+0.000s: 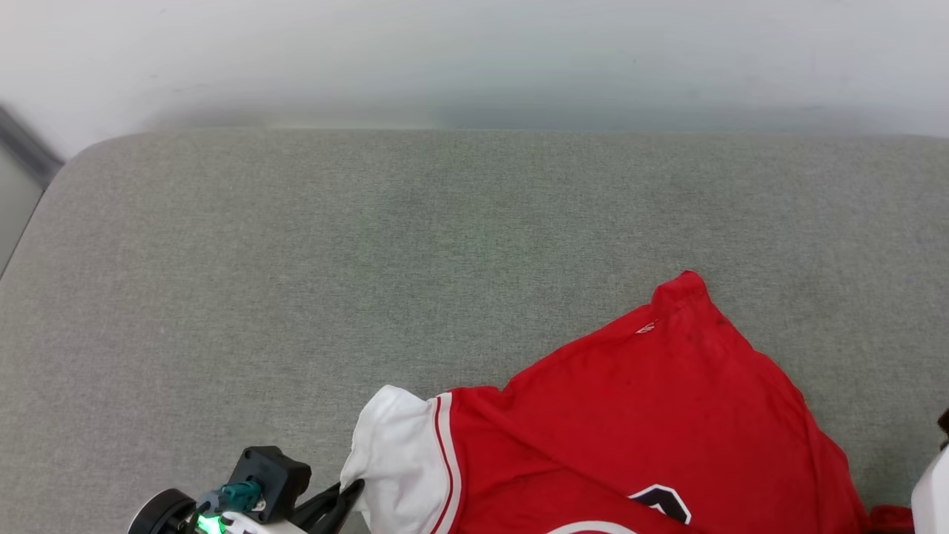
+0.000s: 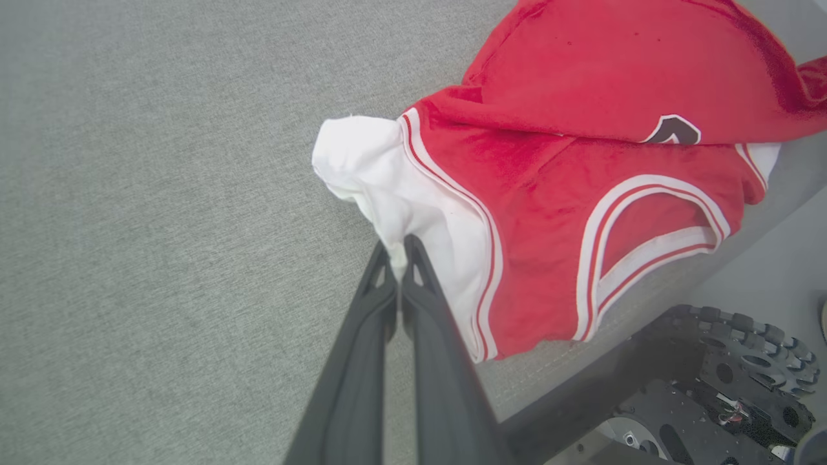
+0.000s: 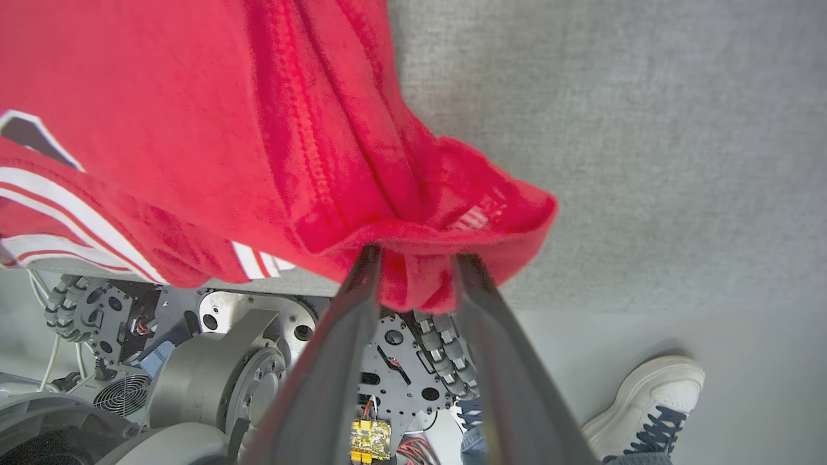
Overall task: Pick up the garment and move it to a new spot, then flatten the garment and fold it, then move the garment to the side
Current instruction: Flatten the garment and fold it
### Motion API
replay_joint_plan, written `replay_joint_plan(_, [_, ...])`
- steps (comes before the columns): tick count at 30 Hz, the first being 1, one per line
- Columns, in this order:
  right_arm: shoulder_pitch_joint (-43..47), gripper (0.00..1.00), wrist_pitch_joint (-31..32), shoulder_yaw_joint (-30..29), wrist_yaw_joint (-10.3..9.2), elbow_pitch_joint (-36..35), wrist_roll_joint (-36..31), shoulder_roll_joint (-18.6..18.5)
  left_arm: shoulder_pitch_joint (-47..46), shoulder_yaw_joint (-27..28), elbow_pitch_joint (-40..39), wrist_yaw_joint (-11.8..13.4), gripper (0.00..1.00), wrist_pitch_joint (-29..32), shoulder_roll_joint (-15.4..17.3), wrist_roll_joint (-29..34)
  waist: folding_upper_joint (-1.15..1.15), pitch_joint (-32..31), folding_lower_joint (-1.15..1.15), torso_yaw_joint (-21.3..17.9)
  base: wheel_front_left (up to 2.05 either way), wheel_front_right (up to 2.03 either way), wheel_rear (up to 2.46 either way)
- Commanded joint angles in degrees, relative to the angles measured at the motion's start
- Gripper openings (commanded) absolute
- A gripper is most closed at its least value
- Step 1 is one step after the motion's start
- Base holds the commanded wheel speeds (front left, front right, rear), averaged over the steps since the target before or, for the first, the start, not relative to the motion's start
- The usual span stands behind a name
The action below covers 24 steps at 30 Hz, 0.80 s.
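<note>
While I watch from the head camera, the garment [image 1: 652, 415] lies crumpled at the near edge of the grey cloth-covered counter [image 1: 371, 245], towards my right, with one red corner pointing up towards the far side. Part of the black, white-outlined number print [image 1: 662, 500] shows near the bottom edge of that view. The white sleeve [image 2: 387, 174] sticks out on the left of the shirt, bordered by red-and-white striped trim.

My left tool [image 2: 397, 248] has its two dark fingers pressed together, pinching the lower edge of that white sleeve. My right tool [image 3: 417, 258] has its fingers spread, and a bunched fold of the red hem sits between the tips. I cannot tell whether either finger presses on the cloth.

Below the counter edge in the right wrist view I see the robot's wheeled base [image 3: 258, 374], and a person's white shoe [image 3: 652, 400] with dark laces on the floor.
</note>
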Motion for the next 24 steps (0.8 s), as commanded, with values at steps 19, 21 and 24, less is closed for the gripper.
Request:
replay_joint_plan(19, [-29.9,1.0,-2.2,9.8,-0.02,3.9,-0.2,-1.6,-6.5,-2.2,-5.3,-1.6,0.0,0.5,-0.9,4.2,0.0,10.4,0.01,9.0,0.0,0.0,0.0])
replay_joint_plan(21, [-32.4,1.0,-2.9,10.5,-0.02,6.8,-1.2,-2.0,-7.5,-2.6,-5.0,-2.1,0.0,0.2,-1.5,4.5,0.0,11.7,0.01,10.3,0.0,0.0,0.0])
replay_joint_plan(24, [-35.2,1.0,-3.4,11.3,-0.02,10.9,-2.6,-2.9,-9.1,-3.1,-4.5,-2.8,0.0,0.1,-2.2,4.9,0.0,13.3,0.01,11.8,0.0,0.0,0.0])
